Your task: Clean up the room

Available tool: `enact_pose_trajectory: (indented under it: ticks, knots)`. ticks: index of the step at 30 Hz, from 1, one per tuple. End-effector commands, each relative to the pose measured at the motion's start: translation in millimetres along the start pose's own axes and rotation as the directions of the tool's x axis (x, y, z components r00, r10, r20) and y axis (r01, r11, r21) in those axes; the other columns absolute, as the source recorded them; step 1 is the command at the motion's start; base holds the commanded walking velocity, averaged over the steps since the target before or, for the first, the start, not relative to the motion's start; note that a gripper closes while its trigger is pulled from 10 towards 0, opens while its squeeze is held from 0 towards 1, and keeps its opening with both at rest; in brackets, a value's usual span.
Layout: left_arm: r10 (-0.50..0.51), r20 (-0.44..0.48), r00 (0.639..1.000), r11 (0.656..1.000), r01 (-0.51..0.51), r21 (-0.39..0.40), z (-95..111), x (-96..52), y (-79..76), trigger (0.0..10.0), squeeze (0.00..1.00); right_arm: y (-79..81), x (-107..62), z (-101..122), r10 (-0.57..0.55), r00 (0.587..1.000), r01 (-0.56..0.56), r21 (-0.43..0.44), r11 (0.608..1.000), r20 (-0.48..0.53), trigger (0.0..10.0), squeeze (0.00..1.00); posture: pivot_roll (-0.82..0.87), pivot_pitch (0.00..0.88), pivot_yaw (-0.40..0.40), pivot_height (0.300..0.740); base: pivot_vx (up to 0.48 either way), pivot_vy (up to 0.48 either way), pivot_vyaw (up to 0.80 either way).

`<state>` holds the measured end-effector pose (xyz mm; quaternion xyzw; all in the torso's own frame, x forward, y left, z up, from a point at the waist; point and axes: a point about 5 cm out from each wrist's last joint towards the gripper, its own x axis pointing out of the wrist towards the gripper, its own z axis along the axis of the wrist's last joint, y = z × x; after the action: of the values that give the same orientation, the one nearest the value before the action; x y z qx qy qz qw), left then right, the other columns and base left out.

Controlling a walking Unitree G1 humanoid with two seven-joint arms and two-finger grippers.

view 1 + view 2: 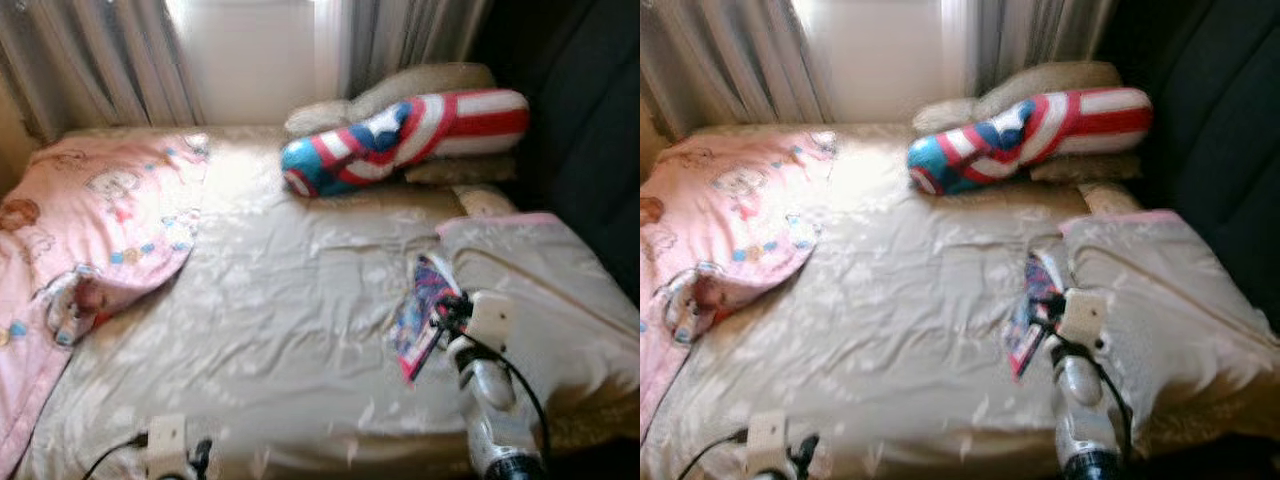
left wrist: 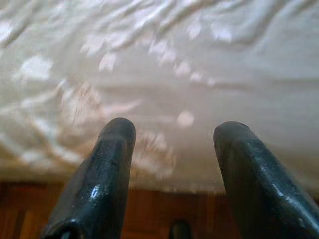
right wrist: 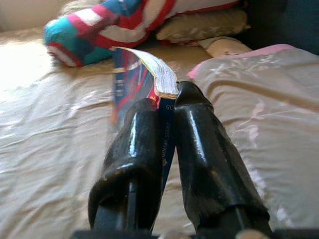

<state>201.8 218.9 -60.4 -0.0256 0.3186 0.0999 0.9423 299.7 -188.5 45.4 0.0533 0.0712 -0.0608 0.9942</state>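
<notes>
Gripping a colourful thin book (image 1: pixel 424 315), right claw (image 3: pixel 166 107), beige bed (image 1: pixel 280 330)

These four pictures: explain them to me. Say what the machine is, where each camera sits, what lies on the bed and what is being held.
This is a walking humanoid robot with two arms, each ending in a pincer of two black fingers. The two wide pictures come from cameras in its head, looking down at a bed with a beige sheet. The two close pictures come from cameras on its wrists, looking along the fingers.

On the bed lie a pink blanket, a red, white and blue star cushion near the window, and a folded beige cover.

The right pincer is shut on a colourful book, gripping its edge. The left pincer is open, holding nothing, at the bed's near edge.
</notes>
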Motion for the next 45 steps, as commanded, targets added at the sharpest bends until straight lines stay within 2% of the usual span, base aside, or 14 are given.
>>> enact_pose_trajectory:
  ticks: [1,8,12,16,17,22,32,38,45]
  knots:
    - [0.008,-0.020,1.000,1.000,-0.008,0.006,-6.5,-2.8,3.4,10.0,0.00,3.1,4.7,10.9,0.001,0.999,-0.001,0.002,1.000,0.049,10.0,0.00,-0.06,0.000,-0.023,0.739,0.000,0.000,0.00]
    - [0.015,-0.010,1.000,1.000,-0.015,0.016,-4.8,-2.5,4.9,10.0,0.00,3.8,5.0,10.3,0.004,0.999,-0.004,0.000,1.000,0.050,10.0,0.00,-0.06,0.000,-0.021,0.739,0.000,0.000,0.00]
    - [0.026,0.031,0.999,1.000,-0.026,-0.002,3.4,-0.5,7.4,10.0,0.00,4.4,4.9,9.3,0.014,0.999,-0.014,0.000,1.000,0.043,10.0,0.00,-0.06,0.000,-0.018,0.739,0.000,0.000,0.00]
    - [0.045,0.162,0.986,0.998,-0.036,-0.061,28.4,3.9,11.7,10.0,0.00,9.1,2.6,7.1,0.072,0.997,-0.073,0.013,0.997,0.033,10.0,0.00,-0.06,0.000,-0.016,0.739,0.000,0.000,0.00]
    - [0.044,0.245,0.969,0.997,-0.027,-0.073,44.5,5.4,12.9,10.0,0.00,12.2,1.5,6.7,0.107,0.994,-0.108,0.016,0.994,0.034,10.0,0.00,-0.06,0.000,-0.015,0.739,0.000,0.000,0.00]
    - [0.000,0.402,0.915,0.999,0.022,-0.050,74.6,4.7,10.3,10.0,0.00,13.2,1.6,8.0,0.115,0.992,-0.116,0.023,0.993,0.046,10.0,0.00,-0.05,0.000,-0.011,0.739,0.000,0.000,0.00]
    - [-0.017,0.476,0.879,0.998,0.046,-0.049,89.8,2.6,5.3,10.0,0.00,18.3,1.7,9.0,0.128,0.991,-0.129,0.023,0.991,0.044,10.0,0.00,-0.06,0.000,0.008,0.729,0.000,0.000,0.00]
    - [-0.041,0.492,0.870,0.998,0.062,-0.026,95.3,2.3,3.4,10.0,0.00,18.0,0.9,9.5,0.123,0.991,-0.125,0.028,0.992,0.058,10.0,0.00,-0.06,0.000,0.020,0.700,0.000,0.000,0.00]
    - [-0.040,0.493,0.869,0.998,0.056,-0.018,98.3,2.3,7.0,10.0,0.00,18.6,0.6,7.2,0.108,0.993,-0.110,0.036,0.993,0.054,10.0,0.00,-0.06,0.000,0.028,0.700,0.000,0.000,0.00]
